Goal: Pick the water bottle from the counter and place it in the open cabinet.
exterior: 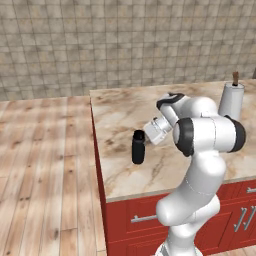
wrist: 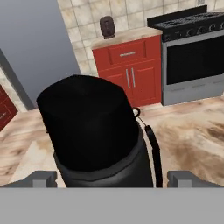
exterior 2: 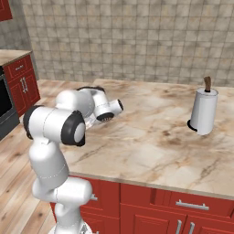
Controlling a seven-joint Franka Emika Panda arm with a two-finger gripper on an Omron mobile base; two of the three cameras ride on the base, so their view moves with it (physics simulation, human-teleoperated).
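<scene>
Claw (wrist: 111,177), fingers apart, straddles the upright water bottle (exterior: 138,147) near the worktop (exterior: 125,115) edge; off-centre closure could topple it.

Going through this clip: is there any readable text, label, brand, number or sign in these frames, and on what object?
None: no readable text in any view.
water bottle: plain matte black, no label, seen close in the hand view too.
paper-towel roll: plain white, no print.
stove: knobs along its top edge, any markings too small to read.
counter and red drawer fronts: no lettering.
</scene>
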